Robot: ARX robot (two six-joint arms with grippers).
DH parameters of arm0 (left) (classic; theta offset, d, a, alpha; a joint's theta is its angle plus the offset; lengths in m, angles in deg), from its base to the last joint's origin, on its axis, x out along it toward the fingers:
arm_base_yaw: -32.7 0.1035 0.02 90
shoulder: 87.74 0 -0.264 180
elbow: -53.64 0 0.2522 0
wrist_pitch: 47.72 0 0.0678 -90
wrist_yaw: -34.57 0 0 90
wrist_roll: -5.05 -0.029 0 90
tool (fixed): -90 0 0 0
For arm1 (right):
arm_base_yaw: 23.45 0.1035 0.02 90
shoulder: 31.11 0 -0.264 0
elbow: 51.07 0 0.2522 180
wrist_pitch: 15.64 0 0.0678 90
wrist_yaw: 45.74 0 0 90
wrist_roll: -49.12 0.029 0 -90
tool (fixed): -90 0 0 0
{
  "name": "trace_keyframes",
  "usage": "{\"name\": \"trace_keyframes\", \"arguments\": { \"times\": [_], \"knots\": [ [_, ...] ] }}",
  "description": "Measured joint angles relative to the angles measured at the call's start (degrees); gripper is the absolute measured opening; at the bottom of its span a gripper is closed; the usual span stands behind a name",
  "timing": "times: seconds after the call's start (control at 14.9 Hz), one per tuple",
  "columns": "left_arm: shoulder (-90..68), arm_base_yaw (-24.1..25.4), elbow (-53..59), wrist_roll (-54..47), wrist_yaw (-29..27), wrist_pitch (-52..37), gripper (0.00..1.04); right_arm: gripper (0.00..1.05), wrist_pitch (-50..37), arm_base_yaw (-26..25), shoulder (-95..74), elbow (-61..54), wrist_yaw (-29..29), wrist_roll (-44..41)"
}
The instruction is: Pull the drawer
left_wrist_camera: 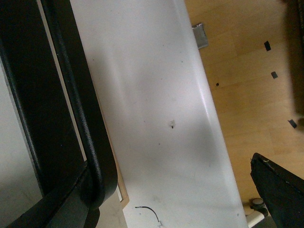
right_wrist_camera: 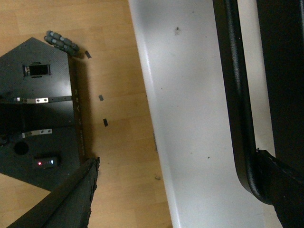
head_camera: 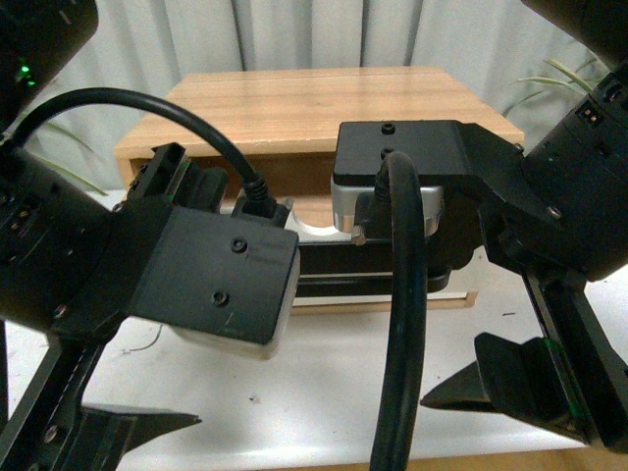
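Note:
The drawer [head_camera: 316, 232] sits in a light wooden cabinet [head_camera: 314, 108]; only a strip of its white front with the half-round notch shows between my two arms. Its black bar handle [head_camera: 339, 263] runs across behind them. In the left wrist view the handle [left_wrist_camera: 71, 95] runs along the drawer front. My left gripper [left_wrist_camera: 166, 204] is open, one finger at the bar's bent end, the other finger [left_wrist_camera: 280, 190] out over the floor. My right gripper [right_wrist_camera: 175, 199] is open too, one finger [right_wrist_camera: 285, 185] against the handle [right_wrist_camera: 235, 95]. Neither holds anything.
The cabinet stands on a white table [head_camera: 343, 392], whose front edge shows in both wrist views above the wooden floor [left_wrist_camera: 247, 95]. A thin wire scrap [left_wrist_camera: 149, 211] lies on the table. The robot's black base plate [right_wrist_camera: 38, 95] is below. A thick black cable [head_camera: 402, 343] hangs in front.

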Motion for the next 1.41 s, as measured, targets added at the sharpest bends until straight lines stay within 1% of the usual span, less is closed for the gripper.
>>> {"name": "trace_keyframes", "arguments": {
  "times": [0.2, 0.27, 0.34, 0.4, 0.47, 0.6, 0.74, 0.87, 0.94, 1.01, 1.07, 1.14, 1.21, 1.27, 1.34, 1.41],
  "knots": [
    [4.0, 0.0, 3.3, -1.0, 0.9, 0.8, 0.98, 0.98, 0.9, 1.2, 2.3, -2.2, -0.7, 1.1],
    [5.6, -0.1, 5.0, -0.5, 1.0, -1.3, 0.98, 0.98, 1.3, 1.5, 2.7, -2.3, -0.9, 0.7],
    [10.6, 0.1, 9.5, 3.7, 1.3, -8.7, 0.98, 0.98, -3.0, 1.5, 7.2, -6.1, 1.1, 3.6],
    [16.6, 0.5, 11.7, 6.9, 2.9, -12.3, 0.98, 0.98, -8.9, 1.4, 11.2, -9.2, 1.3, 7.0],
    [21.2, 1.3, 13.7, 9.3, 3.9, -15.3, 0.98, 0.98, -12.8, 0.3, 14.6, -11.4, 1.6, 9.7],
    [24.1, 2.9, 15.7, 11.3, 4.7, -17.7, 0.98, 0.98, -15.8, -0.9, 17.9, -13.9, 0.3, 11.5],
    [25.0, 3.6, 16.5, 11.8, 5.0, -18.3, 0.98, 0.98, -17.0, -1.3, 19.0, -14.8, -0.2, 11.9],
    [30.6, 9.3, 21.6, 18.3, 7.2, -25.7, 0.98, 0.98, -26.9, -5.7, 26.6, -21.4, -5.4, 16.6],
    [33.7, 12.3, 24.6, 23.5, 8.7, -30.8, 0.98, 0.98, -30.9, -8.3, 30.7, -24.7, -7.6, 19.3],
    [37.2, 15.2, 27.6, 28.5, 8.7, -34.0, 0.98, 0.98, -33.6, -10.7, 35.5, -28.3, -9.5, 21.8],
    [42.4, 19.8, 31.4, 35.8, 10.4, -35.5, 0.98, 0.98, -36.3, -12.9, 41.4, -32.7, -12.4, 24.5],
    [48.1, 24.2, 34.9, 43.0, 11.8, -35.9, 0.98, 0.98, -38.4, -14.1, 47.3, -36.9, -15.6, 27.3],
    [54.3, 28.7, 37.0, 49.7, 15.1, -33.4, 0.98, 0.98, -39.4, -14.8, 52.8, -40.5, -19.3, 30.8],
    [61.3, 34.2, 37.9, 57.0, 18.6, -29.4, 0.98, 0.98, -38.8, -15.0, 58.1, -44.0, -23.0, 34.1],
    [66.4, 38.6, 38.3, 62.8, 20.3, -27.3, 0.98, 0.98, -37.0, -14.9, 63.2, -46.7, -26.2, 37.2],
    [71.3, 43.9, 38.7, 68.2, 23.3, -24.3, 0.98, 0.98, -34.7, -13.9, 69.2, -49.2, -30.4, 40.9]
  ]
}}
